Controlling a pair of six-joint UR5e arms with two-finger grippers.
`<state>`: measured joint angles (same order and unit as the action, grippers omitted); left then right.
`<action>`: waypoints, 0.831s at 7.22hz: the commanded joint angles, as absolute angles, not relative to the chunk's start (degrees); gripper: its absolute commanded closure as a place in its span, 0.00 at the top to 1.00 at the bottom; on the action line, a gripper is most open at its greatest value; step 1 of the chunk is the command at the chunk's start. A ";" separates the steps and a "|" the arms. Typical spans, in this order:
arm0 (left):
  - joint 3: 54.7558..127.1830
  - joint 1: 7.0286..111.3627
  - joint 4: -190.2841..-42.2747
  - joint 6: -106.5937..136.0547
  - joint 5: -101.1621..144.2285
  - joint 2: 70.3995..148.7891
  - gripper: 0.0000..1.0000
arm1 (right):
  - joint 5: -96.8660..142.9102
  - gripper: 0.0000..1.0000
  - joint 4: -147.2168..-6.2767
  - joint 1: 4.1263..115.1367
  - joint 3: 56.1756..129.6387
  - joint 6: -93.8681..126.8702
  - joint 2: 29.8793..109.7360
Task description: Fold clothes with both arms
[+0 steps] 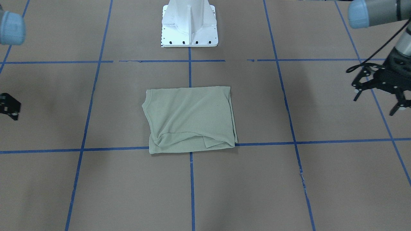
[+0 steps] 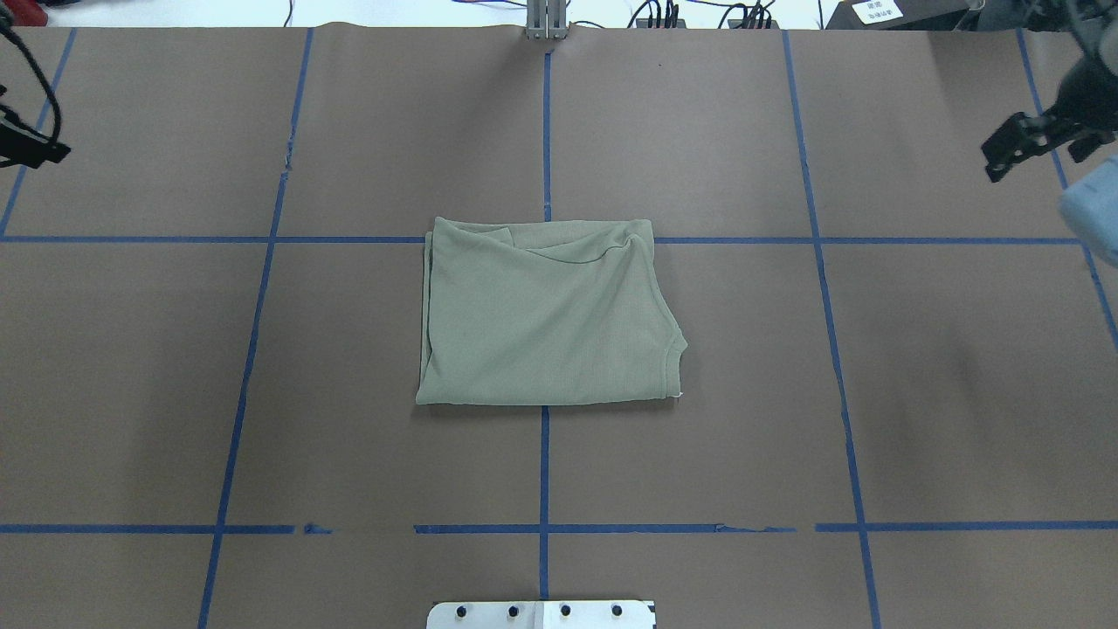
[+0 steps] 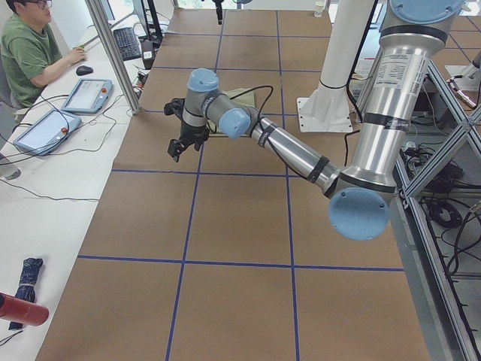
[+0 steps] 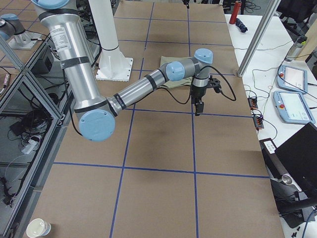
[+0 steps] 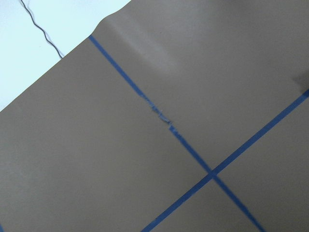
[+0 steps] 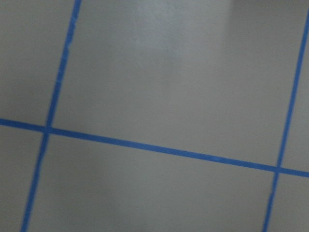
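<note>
**Both arms held out wide to the sides**

The left arm (image 3: 301, 154) reaches outward with its elbow bent. The left pincer (image 1: 376, 103) points downward, fingers spread wide with nothing between them. The right arm (image 4: 143, 89) mirrors it on the opposite side, and the right pincer (image 2: 1017, 148) also hangs downward, its fingers wide open and empty
</note>
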<state>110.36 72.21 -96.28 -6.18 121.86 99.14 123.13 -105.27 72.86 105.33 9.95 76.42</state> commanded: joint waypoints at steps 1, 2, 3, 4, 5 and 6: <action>109.69 79.86 -96.42 -11.25 129.08 91.18 1.00 | 127.69 1.00 -105.38 86.08 105.29 -10.04 88.01; 109.25 80.85 -96.15 -11.25 129.89 87.58 1.00 | 129.53 1.00 -105.21 90.31 105.55 -11.32 92.68; 108.90 81.38 -95.37 -11.25 130.51 85.89 1.00 | 130.86 1.00 -103.12 92.70 105.56 -10.99 97.16; 108.11 83.65 -95.27 -11.16 130.52 84.04 1.00 | 131.04 1.00 -100.92 93.33 105.38 -10.29 99.12; 105.84 83.67 -95.53 -11.16 130.78 83.15 1.00 | 131.48 1.00 -100.81 93.34 105.21 -10.20 99.23; 105.91 83.76 -95.36 -11.08 132.26 83.14 1.00 | 131.92 1.00 -100.72 93.34 105.29 -10.28 98.97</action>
